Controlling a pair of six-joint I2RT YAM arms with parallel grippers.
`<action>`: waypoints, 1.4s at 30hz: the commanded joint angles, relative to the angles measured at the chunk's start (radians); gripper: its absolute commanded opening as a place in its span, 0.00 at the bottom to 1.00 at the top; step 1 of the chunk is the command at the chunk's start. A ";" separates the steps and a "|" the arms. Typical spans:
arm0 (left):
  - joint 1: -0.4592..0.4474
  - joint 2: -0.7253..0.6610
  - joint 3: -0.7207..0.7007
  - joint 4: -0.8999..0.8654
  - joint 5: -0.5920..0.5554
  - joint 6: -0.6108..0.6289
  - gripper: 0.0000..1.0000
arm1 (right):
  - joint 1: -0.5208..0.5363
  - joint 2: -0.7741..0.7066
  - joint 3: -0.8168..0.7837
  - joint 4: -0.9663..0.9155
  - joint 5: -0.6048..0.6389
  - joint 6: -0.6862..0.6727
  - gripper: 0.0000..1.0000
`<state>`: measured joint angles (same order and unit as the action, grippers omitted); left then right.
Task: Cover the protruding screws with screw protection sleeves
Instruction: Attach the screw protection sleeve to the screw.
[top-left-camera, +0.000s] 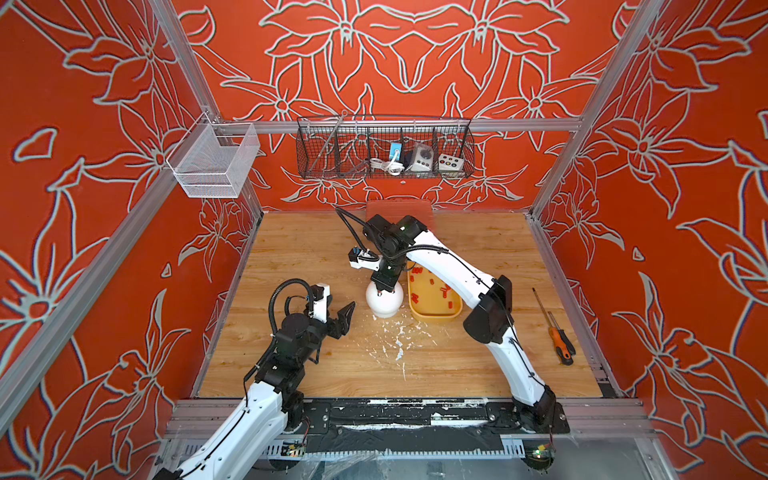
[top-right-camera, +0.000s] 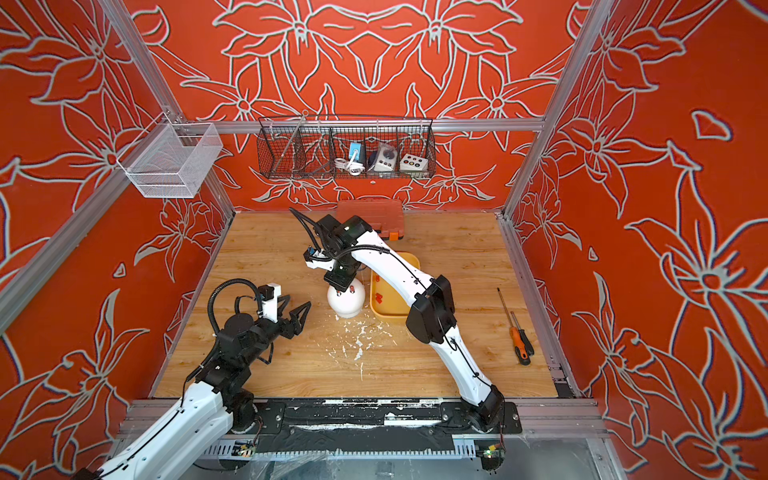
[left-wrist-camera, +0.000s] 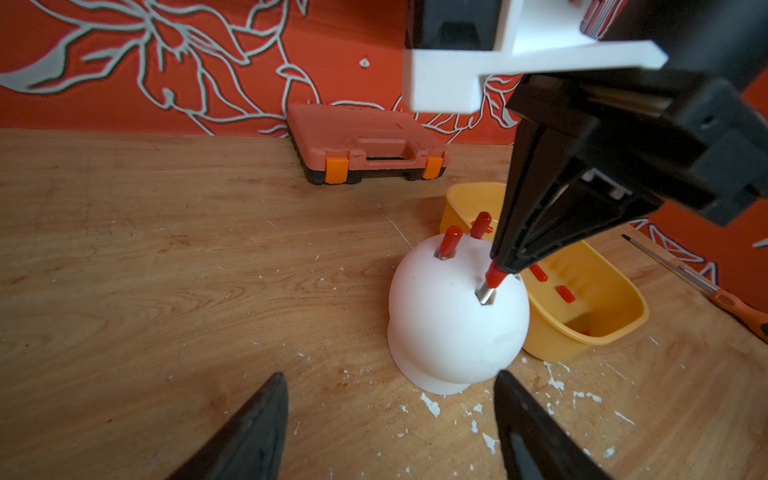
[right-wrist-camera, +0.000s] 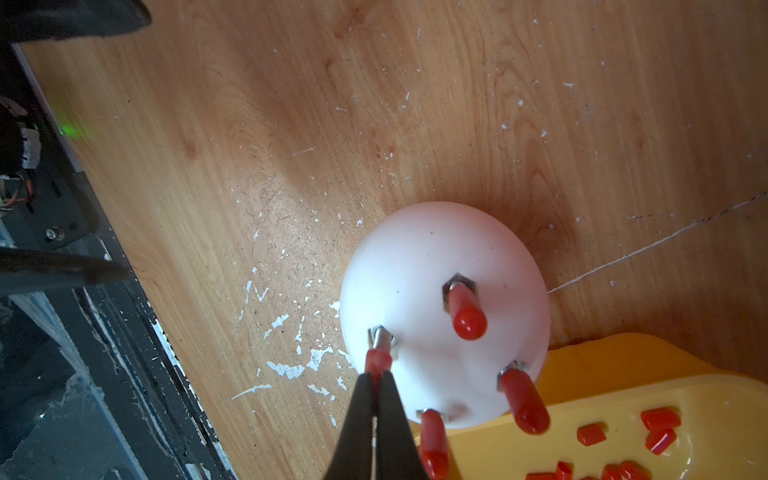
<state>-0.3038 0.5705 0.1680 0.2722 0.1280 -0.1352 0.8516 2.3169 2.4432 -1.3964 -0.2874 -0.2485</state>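
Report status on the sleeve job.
Right gripper shut on a sleeve, partway down its screw, thread bare below. Left gripper open, clear of dome. Three other screws capped. Nothing blocking.

Wooden table (top-left-camera: 311, 249): dome (top-left-camera: 384, 302), tray (top-left-camera: 435, 318), case (top-right-camera: 370, 212), screwdriver (top-left-camera: 559, 340).

Four grey screws (right-wrist-camera: 381, 337) stand out of the white dome (right-wrist-camera: 415, 266), each capped by a red sleeve (right-wrist-camera: 469, 316), one only partway. Spare sleeves (right-wrist-camera: 660, 417) lie in the yellow tray (right-wrist-camera: 623, 357).
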 joint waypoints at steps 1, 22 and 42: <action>0.004 -0.004 -0.006 0.028 -0.004 -0.009 0.75 | 0.003 0.028 0.021 -0.017 0.015 -0.005 0.12; 0.003 -0.009 -0.005 0.025 -0.007 -0.009 0.76 | -0.032 -0.117 -0.052 0.117 -0.038 0.091 0.40; 0.003 -0.016 -0.007 0.024 -0.015 -0.010 0.76 | -0.108 -0.390 -0.650 0.569 -0.412 0.255 0.00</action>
<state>-0.3035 0.5636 0.1680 0.2722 0.1238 -0.1360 0.7506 1.9251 1.8050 -0.8886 -0.6430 -0.0132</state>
